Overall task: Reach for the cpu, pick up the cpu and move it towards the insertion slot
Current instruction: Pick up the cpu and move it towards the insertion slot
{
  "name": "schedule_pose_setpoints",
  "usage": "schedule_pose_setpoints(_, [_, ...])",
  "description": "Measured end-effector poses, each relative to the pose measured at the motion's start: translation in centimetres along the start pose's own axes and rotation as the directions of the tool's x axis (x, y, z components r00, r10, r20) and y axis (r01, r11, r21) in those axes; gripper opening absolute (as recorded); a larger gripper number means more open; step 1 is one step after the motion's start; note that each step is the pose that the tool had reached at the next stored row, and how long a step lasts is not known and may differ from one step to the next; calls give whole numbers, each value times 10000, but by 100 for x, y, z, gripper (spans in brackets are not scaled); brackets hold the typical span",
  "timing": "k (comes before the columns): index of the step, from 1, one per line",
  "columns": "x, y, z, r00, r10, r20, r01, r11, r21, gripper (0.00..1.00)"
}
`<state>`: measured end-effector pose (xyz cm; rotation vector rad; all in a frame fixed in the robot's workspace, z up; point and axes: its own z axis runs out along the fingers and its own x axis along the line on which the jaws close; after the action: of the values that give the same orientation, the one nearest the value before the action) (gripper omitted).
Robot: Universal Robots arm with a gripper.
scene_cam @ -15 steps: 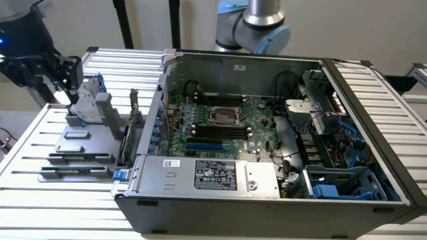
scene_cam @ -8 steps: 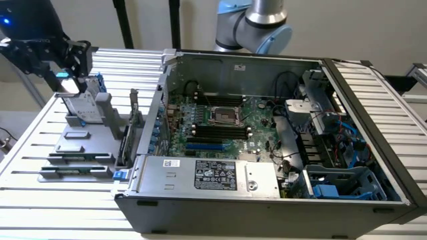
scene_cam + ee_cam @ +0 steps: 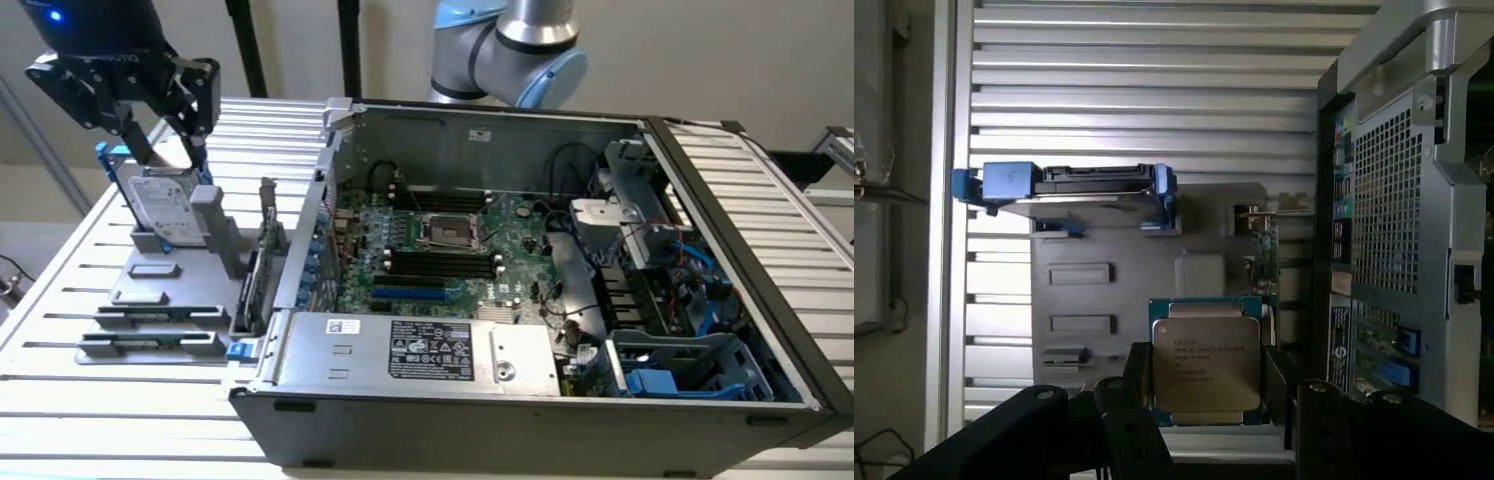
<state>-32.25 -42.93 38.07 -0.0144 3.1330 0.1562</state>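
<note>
The cpu (image 3: 1206, 365), a silver square chip with printed text and a pale rim, sits between my two black fingers (image 3: 1129, 420). My gripper (image 3: 1209, 430) is shut on it. In the exterior view the gripper (image 3: 167, 140) hangs at the far left, above the grey parts holder (image 3: 160, 270), with the cpu (image 3: 160, 155) showing as a grey plate between the fingers. The insertion slot (image 3: 447, 232), a silver-framed square socket with a dark centre, lies on the motherboard inside the open case, well to the exterior view's right of the gripper.
A hard drive with a blue bracket (image 3: 167, 210) stands upright on the holder just below the gripper. A pale, square post top (image 3: 1199, 272) shows on the holder. The case wall (image 3: 320, 200) rises between holder and motherboard. Black memory slots (image 3: 441, 265) flank the socket.
</note>
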Motion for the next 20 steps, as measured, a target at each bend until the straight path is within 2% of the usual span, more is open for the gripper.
schedule_pose_setpoints(4, [-183, -2, -38, 10000, -11, 1, 11, 9999, -168, 55])
schedule_pose_setpoints(9, [-410, -6, -58, 10000, -25, 0, 25, 9996, -298, 55])
schedule_pose_setpoints(13, [-590, -7, -64, 10000, -28, 0, 28, 9995, -327, 55])
schedule_pose_setpoints(20, [-909, -9, -69, 10000, -27, -9, 26, 9994, -331, 55])
